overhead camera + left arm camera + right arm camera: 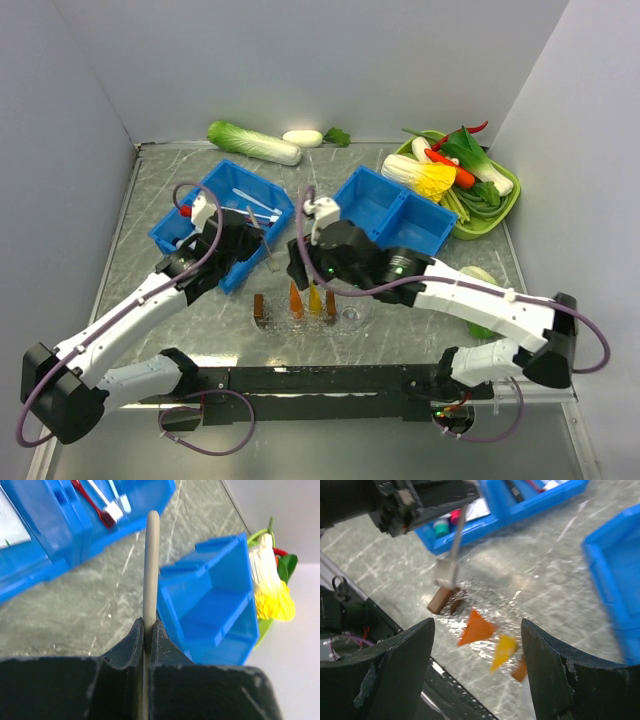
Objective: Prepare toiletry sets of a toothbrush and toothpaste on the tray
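Overhead and wrist views of the toiletry task. The toothbrush (150,570) is clamped by its handle between the closed fingers of the left hand (148,630). In the left wrist view the handle rises straight up the middle of the frame from the fingers. In the right wrist view the same toothbrush hangs head-down from the left hand at upper left. Its head sits at the far end of the brown tube (440,600), left of centre; whether head and tube touch cannot be told.

The tray (355,318) lies on the counter (160,180) at lower centre of the overhead view, just in front of both hands. It carries four tubes in a row: the brown tube at its left end, then the orange tube (477,627), the yellow tube (504,650) and a fourth tube (520,671).

The right hand (477,625) hovers over the tray with its fingers spread wide. It grasps nothing, and the orange and yellow tubes show in the gap between the fingers, apart from both.

A left bin (222,205) holding more brushes and a right bin (395,210) stand behind the tray, in the upper half of the overhead view.
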Robot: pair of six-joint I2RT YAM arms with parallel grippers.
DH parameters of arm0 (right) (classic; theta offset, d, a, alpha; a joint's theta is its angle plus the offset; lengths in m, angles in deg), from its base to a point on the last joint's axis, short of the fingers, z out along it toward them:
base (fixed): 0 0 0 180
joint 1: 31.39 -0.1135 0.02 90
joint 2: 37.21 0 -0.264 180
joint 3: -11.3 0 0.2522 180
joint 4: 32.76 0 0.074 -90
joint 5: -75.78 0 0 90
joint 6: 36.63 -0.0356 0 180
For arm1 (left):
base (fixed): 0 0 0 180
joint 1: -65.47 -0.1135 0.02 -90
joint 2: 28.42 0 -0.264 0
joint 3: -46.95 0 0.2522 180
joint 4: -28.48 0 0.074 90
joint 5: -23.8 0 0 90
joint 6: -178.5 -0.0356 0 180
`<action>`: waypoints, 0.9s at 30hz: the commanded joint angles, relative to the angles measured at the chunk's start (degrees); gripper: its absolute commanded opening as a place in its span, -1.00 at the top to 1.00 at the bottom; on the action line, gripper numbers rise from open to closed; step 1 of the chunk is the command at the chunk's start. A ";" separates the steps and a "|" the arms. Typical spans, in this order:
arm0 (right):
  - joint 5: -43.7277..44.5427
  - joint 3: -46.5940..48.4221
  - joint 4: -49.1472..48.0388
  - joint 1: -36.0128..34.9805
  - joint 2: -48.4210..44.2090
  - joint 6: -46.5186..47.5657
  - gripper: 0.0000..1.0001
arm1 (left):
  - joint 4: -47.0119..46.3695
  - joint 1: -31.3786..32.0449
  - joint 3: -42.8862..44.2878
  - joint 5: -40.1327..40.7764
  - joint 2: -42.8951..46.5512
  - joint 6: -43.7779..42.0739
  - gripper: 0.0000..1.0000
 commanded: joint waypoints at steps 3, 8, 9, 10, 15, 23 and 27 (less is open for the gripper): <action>4.04 7.38 0.94 -3.94 7.54 -2.35 -0.51 | -0.64 3.78 -2.75 0.41 3.53 3.93 0.98; 5.87 11.77 3.05 -5.17 13.00 -2.52 -0.47 | -0.73 4.57 -3.20 0.59 3.97 4.54 0.98; 6.49 12.57 4.53 -5.26 14.58 -2.52 -0.47 | -0.82 4.83 -3.28 0.59 3.97 4.63 0.98; 7.02 13.18 5.24 -5.26 15.29 -2.61 -0.44 | -0.73 4.92 -3.19 0.85 4.06 4.72 0.98; 8.17 15.30 7.09 -5.44 18.28 -2.52 -0.37 | -0.90 5.10 -3.19 1.73 4.06 4.81 0.98; 8.43 15.65 6.83 -5.44 19.43 -2.44 -0.14 | -0.64 5.36 -3.10 2.08 5.02 5.07 0.98; 8.08 15.30 6.13 -5.53 19.34 -2.17 0.04 | -0.64 5.36 -3.54 2.44 5.55 5.16 0.98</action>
